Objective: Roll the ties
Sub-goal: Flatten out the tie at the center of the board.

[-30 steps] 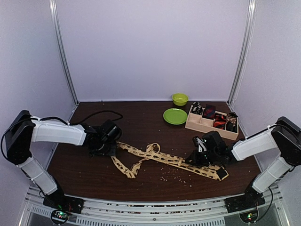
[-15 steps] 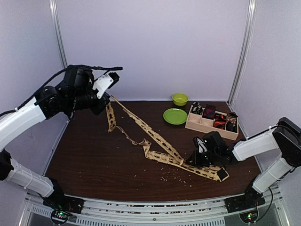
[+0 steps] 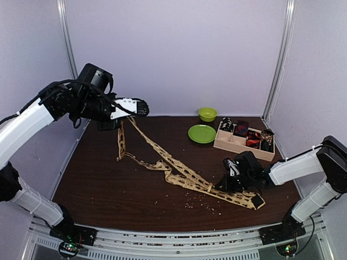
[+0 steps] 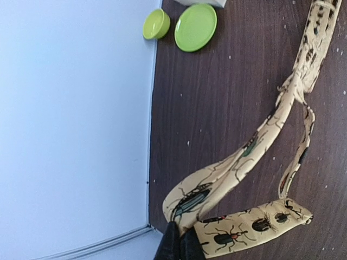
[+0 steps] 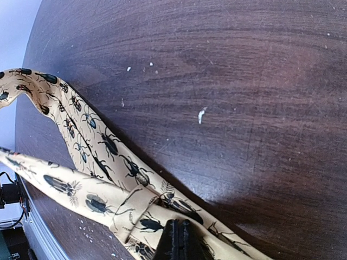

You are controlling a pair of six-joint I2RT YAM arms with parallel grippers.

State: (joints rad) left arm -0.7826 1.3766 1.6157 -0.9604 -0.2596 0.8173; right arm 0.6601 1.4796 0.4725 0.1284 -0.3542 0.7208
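A long tan tie printed with dark beetles stretches from the back left, raised in the air, down to the table's front right. My left gripper is shut on its narrow end and holds it high; the wrist view shows the tie folded at my closed fingers. My right gripper is shut on the wide end, pressing it to the table; the tie lies folded under my fingertips. Small dark, red and patterned tie bundles sit in the wooden tray.
A green plate and a green bowl stand at the back, left of the tray; both show in the left wrist view, plate and bowl. Pale crumbs dot the brown table.
My left arm has lifted the tie's narrow end from the table up and back, then dropped and shifted a little right. The tie now hangs slack. My right gripper has stayed put.
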